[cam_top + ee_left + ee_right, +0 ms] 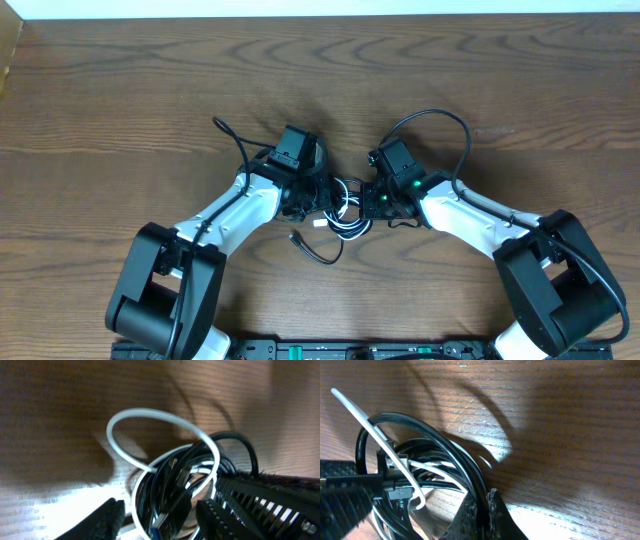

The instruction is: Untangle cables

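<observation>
The white cable and the black cable lie tangled in small loops on the wooden table between my two grippers. My left gripper is open, and its fingers straddle the bundle, where a white loop arches over black coils and a blue-tipped plug. My right gripper is shut on a black cable strand at the bundle's right side, pinched between its fingers. A white strand crosses the black loops.
Thick black arm wires arc over the table behind each wrist. A loose black cable tail with a plug runs toward the front. The opposite gripper's ribbed finger shows at the edge of each wrist view.
</observation>
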